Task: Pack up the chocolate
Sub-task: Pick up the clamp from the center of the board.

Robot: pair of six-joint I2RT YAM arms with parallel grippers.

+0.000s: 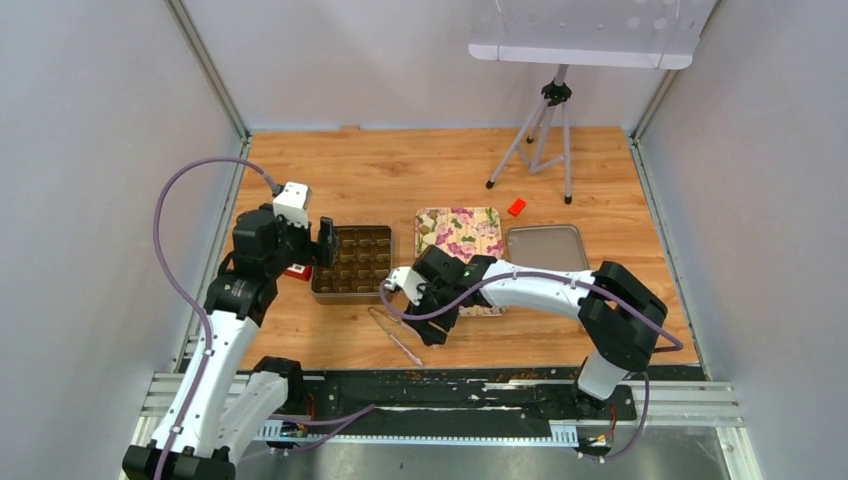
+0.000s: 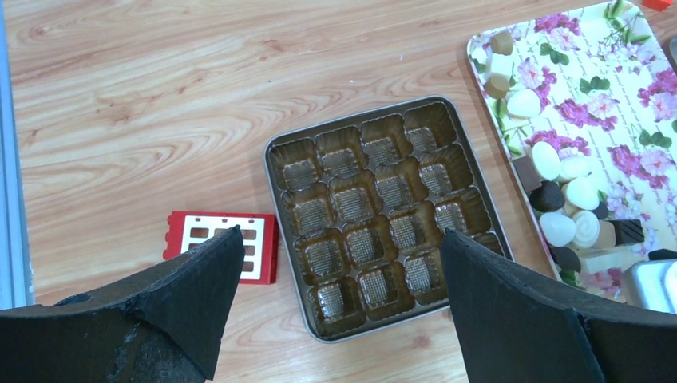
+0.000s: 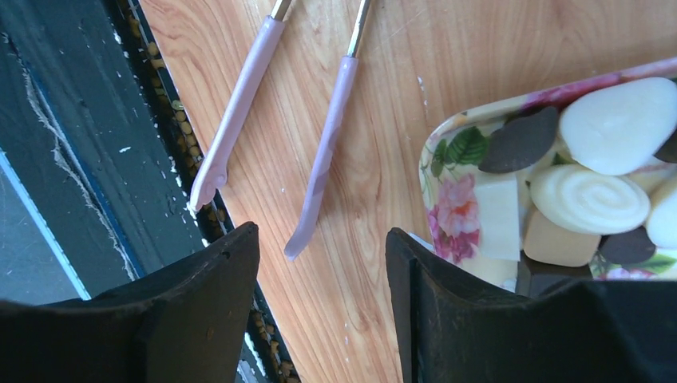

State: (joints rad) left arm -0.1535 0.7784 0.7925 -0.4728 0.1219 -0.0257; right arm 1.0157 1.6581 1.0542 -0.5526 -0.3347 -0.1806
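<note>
The chocolate (image 2: 559, 199), a cluster of dark, cream and tan pieces, lies on a floral tray (image 2: 479, 72). The right wrist view shows the chocolate (image 3: 607, 199) close up on the tray's corner (image 3: 437, 163). A metal box (image 2: 383, 215) with brown cups holds nothing. My left gripper (image 2: 341, 231) hangs open over the box's left edge, empty. My right gripper (image 3: 321, 231) is open over the lilac tongs (image 3: 327, 152), with one handle between its fingers, holding nothing. From above, the box (image 1: 352, 262), the tray (image 1: 462, 232) and the tongs (image 1: 395, 335) lie in front of the arms.
A red and white block (image 2: 223, 243) lies left of the box. A grey metal lid (image 1: 545, 247) sits right of the tray, with a small red block (image 1: 516, 207) behind. A tripod (image 1: 540, 130) stands at the back. A black rail (image 3: 80, 159) runs along the near table edge.
</note>
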